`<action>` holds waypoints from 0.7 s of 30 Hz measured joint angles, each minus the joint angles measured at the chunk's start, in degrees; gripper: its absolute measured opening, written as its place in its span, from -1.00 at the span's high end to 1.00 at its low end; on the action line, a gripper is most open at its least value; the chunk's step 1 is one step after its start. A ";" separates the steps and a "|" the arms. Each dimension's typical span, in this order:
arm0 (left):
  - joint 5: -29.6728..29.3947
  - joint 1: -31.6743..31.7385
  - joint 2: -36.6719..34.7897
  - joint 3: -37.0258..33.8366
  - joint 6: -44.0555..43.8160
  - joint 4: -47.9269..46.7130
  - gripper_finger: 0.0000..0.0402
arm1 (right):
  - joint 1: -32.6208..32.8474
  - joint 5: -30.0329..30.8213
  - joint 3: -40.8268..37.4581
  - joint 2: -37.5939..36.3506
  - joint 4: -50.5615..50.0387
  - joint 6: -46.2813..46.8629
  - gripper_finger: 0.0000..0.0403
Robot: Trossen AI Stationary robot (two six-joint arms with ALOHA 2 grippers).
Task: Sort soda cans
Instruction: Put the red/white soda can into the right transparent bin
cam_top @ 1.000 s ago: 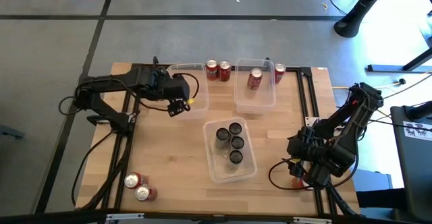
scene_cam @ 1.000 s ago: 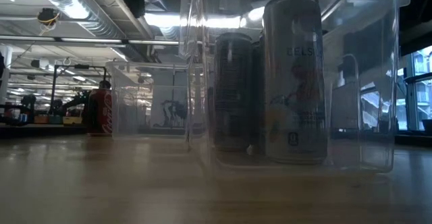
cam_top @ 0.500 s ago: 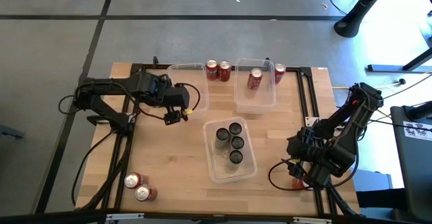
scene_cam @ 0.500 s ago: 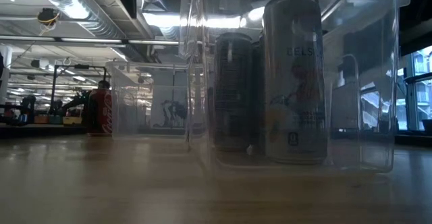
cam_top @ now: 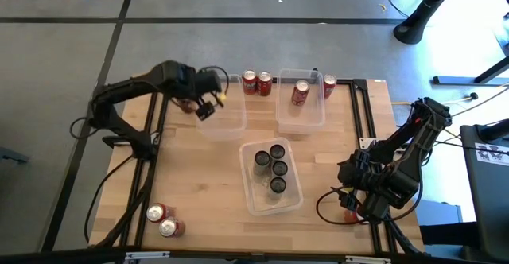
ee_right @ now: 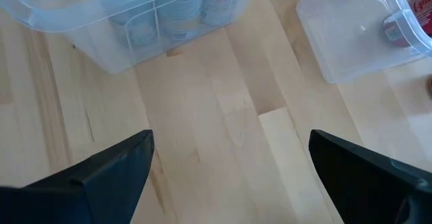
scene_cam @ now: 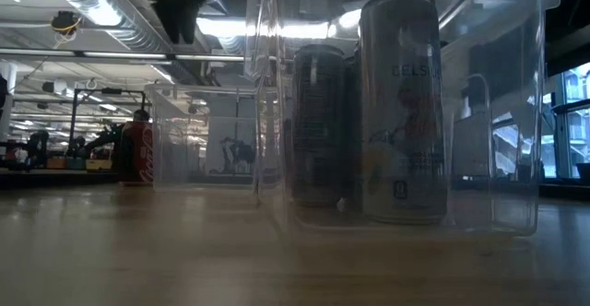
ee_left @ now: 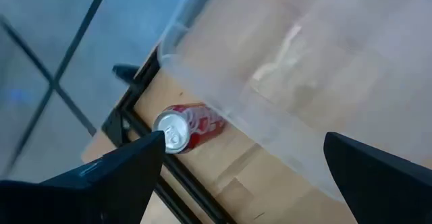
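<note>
1. Left claw (cam_top: 205, 109), fingers spread, hangs over a clear bin (cam_top: 223, 114) at upper left.
2. Middle bin (cam_top: 253, 199) holds four dark cans (cam_top: 272, 167).
3. Upper bin (cam_top: 301, 113) has one red can (cam_top: 300, 93).
4. Right claw (ee_right: 229, 177) open, lower right over the desk (cam_top: 199, 176).

Counter (cam_top: 199, 176): pale wood planks, matt, visible grain and seams, edged with black metal rails. Bins: clear plastic, glossy, faintly cloudy at the walls – near bin (scene_cam: 406, 112), far left bin (cam_top: 221, 109), far right bin (cam_top: 301, 109). Red cans (cam_top: 165, 220): painted metal, shiny, bare silver tops; same on the fallen one (ee_left: 185, 126). Dark cans (cam_top: 270, 165): satin metal, printed sleeve. Left fingers (ee_left: 115, 177): matt dark plastic
</note>
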 joint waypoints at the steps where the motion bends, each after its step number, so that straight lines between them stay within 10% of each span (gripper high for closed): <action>1: 0.06 1.56 -0.26 -0.01 -0.85 0.06 -0.95 | 0.00 0.02 0.00 -0.01 0.01 0.00 -0.95; 21: 3.65 24.05 -0.56 -15.15 -7.24 6.40 -0.95 | 0.00 2.02 0.00 0.01 -0.14 -0.20 -0.94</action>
